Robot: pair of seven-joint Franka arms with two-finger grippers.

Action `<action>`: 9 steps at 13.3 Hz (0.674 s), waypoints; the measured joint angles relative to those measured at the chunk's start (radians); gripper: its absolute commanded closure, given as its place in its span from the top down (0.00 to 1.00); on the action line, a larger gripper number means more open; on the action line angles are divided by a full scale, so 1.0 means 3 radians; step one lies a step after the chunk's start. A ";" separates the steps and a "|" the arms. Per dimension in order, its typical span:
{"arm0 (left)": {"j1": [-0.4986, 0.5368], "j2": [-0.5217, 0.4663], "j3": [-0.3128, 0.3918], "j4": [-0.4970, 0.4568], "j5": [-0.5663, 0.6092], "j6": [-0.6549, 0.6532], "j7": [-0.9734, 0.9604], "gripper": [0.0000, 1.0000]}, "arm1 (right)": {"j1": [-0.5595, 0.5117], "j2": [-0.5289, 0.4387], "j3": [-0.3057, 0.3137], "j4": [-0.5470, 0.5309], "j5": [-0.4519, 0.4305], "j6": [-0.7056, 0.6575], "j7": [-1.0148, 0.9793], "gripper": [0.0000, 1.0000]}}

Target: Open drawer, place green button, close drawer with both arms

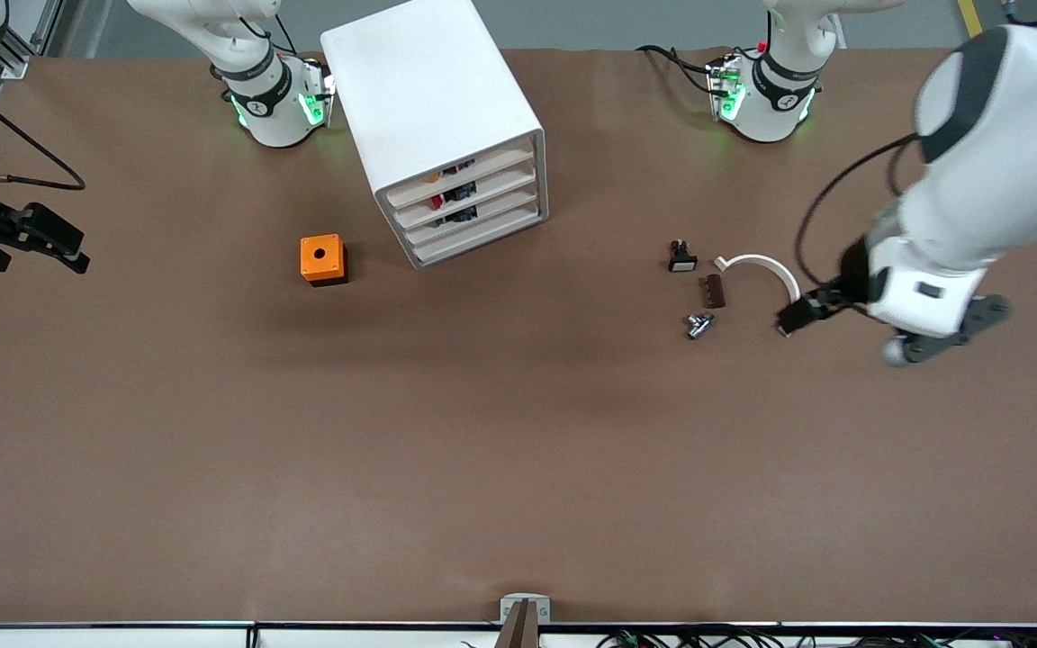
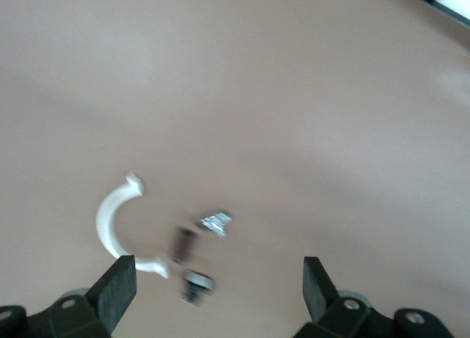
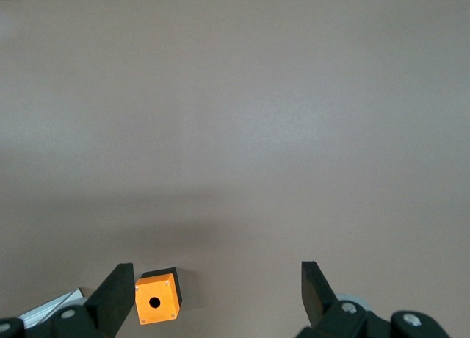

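Black fingers of left gripper [image 2: 217, 290] and right gripper [image 3: 213, 294] both wide apart, holding nothing.

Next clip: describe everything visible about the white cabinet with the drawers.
The cabinet is a big white boxy unit with rounded edges, plastic by its look, standing on the table between the two arm bases, turned at an angle. Its front shows three shallow tray drawers stacked, all shut, including the third drawer. Small dark and red items show through the gaps. Nothing touches it; the orange cube sits beside it.
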 measured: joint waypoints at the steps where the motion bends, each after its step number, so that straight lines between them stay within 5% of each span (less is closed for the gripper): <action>1: 0.0100 -0.0001 0.0002 0.0048 0.0077 -0.0040 0.0279 1.00 | 0.0000 -0.0008 0.0000 -0.0011 0.0000 0.0000 0.0000 1.00; 9: 0.0375 -0.0349 0.0016 0.0151 0.0146 -0.0498 0.1100 1.00 | 0.0000 -0.0038 -0.0002 -0.0042 0.0000 -0.0002 0.0000 1.00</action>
